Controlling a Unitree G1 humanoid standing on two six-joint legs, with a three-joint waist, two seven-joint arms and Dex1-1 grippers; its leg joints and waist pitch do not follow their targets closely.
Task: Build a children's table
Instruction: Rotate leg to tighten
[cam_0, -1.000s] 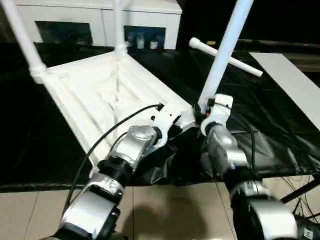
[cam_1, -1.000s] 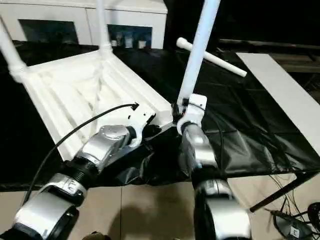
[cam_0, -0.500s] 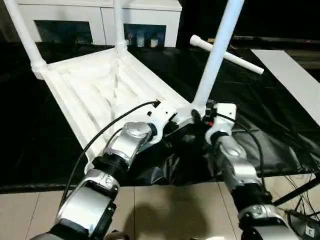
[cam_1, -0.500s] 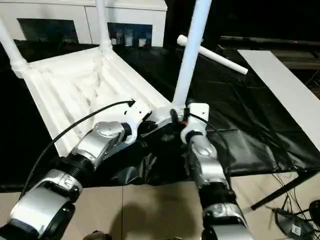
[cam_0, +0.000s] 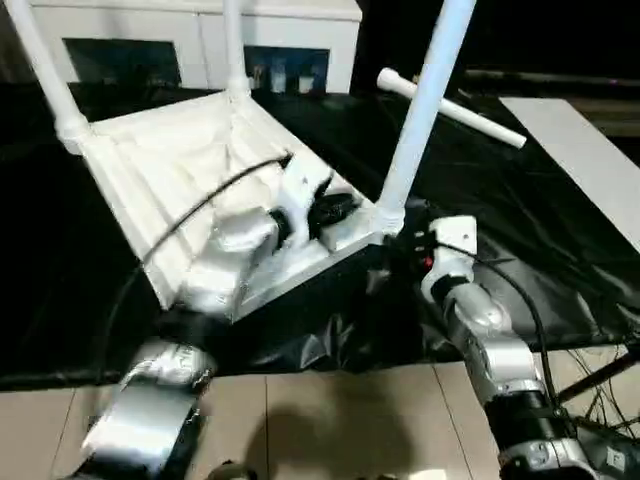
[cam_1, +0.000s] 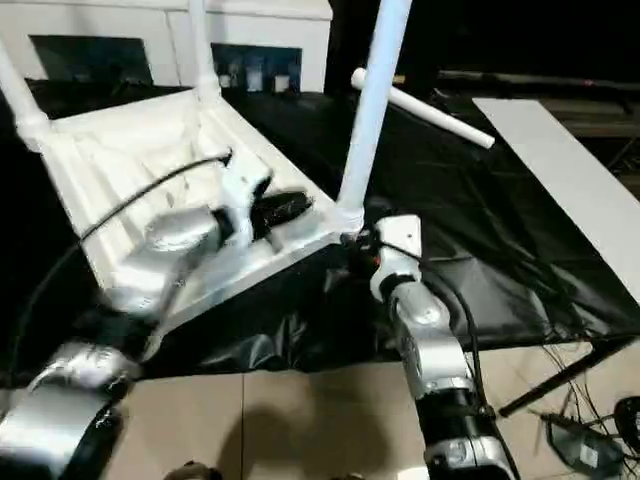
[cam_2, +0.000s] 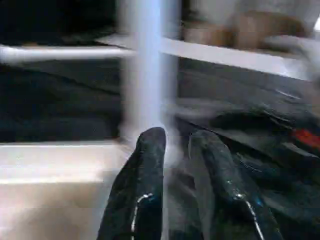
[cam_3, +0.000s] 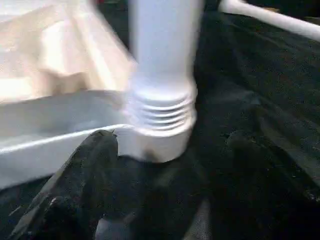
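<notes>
The upturned children's table (cam_0: 190, 170) is lying on a black-sheeted tabletop (cam_0: 520, 250) (tiled floor (cam_0: 330, 420) below, white cabinet (cam_0: 200, 35) behind). Left fingers (cam_2: 145, 170) are standing narrowly apart, right fingers (cam_3: 85, 165) wide, neither gripping anything.

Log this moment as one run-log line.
stage: third leg fitted | tabletop upside down | fourth leg loose on cloth | right gripper open, off leg

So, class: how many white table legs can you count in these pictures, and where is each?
4. Three stand upright in the upturned tabletop: far-left corner leg, far corner leg, near-right corner leg. The loose leg lies on the black sheet beyond. None seems hidden.
</notes>
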